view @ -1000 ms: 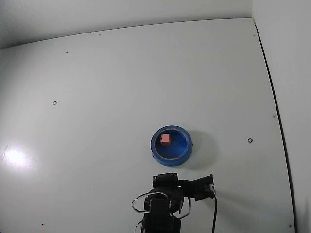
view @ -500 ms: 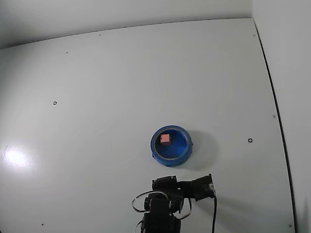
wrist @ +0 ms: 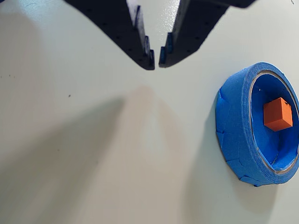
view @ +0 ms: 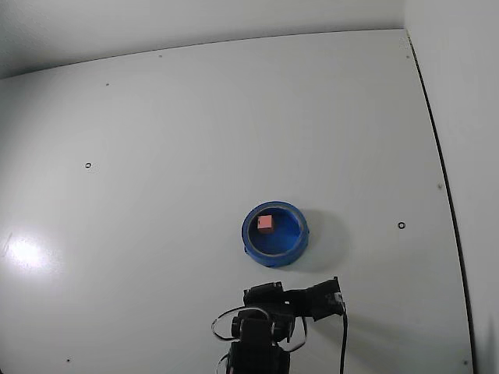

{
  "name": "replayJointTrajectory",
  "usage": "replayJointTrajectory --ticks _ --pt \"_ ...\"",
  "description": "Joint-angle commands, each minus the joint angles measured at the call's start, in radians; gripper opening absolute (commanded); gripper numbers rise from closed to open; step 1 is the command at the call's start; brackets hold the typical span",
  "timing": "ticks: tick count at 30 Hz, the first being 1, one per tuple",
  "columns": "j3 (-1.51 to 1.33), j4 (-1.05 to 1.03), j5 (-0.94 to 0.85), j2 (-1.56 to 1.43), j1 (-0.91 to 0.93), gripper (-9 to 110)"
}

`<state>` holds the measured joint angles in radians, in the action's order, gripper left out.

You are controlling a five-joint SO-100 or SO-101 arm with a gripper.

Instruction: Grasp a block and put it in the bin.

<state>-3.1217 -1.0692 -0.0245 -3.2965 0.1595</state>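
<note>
The block point(wrist: 277, 114) is a small pink-red cube lying inside the bin point(wrist: 233, 126), a round blue bowl with a thick rim at the right edge of the wrist view. In the fixed view the block point(view: 265, 222) rests in the upper left part of the bin point(view: 274, 261). My gripper point(wrist: 156, 58) hangs at the top of the wrist view, left of the bin and apart from it. Its dark fingers point(wrist: 140, 44) nearly touch at the tips, with nothing between them. The folded arm point(view: 265, 319) sits just below the bin in the fixed view.
The white table point(view: 171, 156) has a few small screw holes, such as one point(view: 401, 225) right of the bin. A wall edge point(view: 437, 156) runs down the right side. A cable point(view: 344, 343) hangs from the arm.
The arm has folded slightly lower and closer to its base. Block and bin have not moved.
</note>
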Motion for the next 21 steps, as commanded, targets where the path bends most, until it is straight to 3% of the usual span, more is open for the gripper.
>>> replayJointTrajectory --ticks 1,21 --pt "0.02 -0.006 -0.017 0.0 -0.008 0" --pt "0.02 -0.006 -0.005 0.0 -0.009 0"
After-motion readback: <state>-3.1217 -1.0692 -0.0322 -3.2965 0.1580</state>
